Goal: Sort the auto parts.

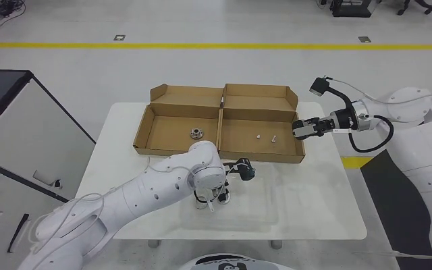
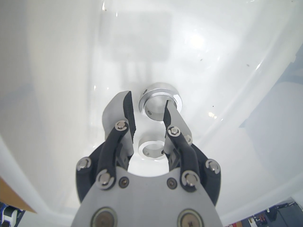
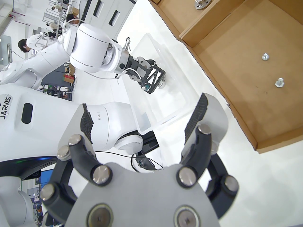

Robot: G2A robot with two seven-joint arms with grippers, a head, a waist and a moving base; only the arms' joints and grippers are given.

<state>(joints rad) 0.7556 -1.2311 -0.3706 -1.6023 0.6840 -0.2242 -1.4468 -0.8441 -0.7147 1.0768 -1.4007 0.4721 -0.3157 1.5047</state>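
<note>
On the counter, the cardboard box's left compartment holds a flanged hub; in front of it the left gripper hangs in a clear tray, jaws apart, a shaft collar at their tips, a second collar just beside; the right compartment holds two bolts; the right gripper hovers at the box's right wall, jaws apart, empty.

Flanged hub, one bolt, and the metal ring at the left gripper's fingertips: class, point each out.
flanged hub (image 3: 200, 5), right wrist view, on its flat flange.
bolt (image 3: 265, 57), right wrist view, on its middle.
metal ring (image 2: 163, 90), left wrist view, on its outer wall.
</note>
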